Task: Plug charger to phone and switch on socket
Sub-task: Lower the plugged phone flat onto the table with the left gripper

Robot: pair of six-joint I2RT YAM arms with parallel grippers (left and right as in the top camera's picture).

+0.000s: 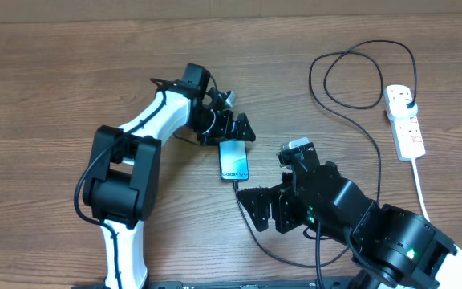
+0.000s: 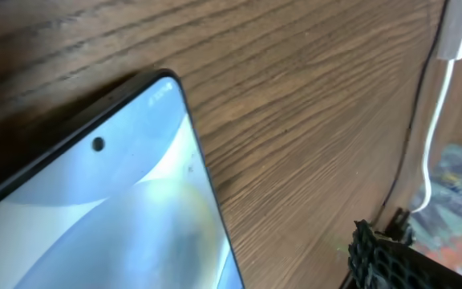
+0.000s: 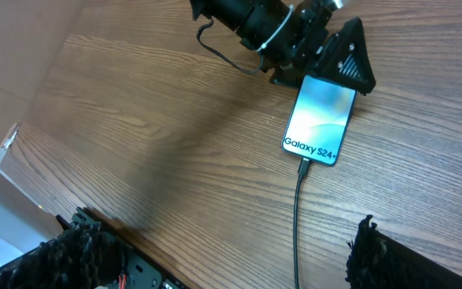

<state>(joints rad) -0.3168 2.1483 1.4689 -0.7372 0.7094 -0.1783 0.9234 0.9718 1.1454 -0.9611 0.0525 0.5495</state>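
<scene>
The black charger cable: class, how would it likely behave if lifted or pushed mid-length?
Probably floppy: the charger cable lies in loose curves and a loop on the table, so it would sag. It looks thin, so likely light and hard to pinch. Pulling it might drag the phone, since its tip sits in the phone's bottom edge.

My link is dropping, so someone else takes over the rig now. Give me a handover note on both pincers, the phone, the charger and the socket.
Left pincer: open, at the phone's top end; contact unclear.
Right pincer: open, empty, held high above the table.
Phone: flat mid-table, screen lit.
Charger: connector appears seated in the phone's bottom port; its plug sits in the socket on the right side of the table.
Done: charger into phone, by the look of it.
Left: switch the socket on; whether it is already on is too small to tell.
</scene>
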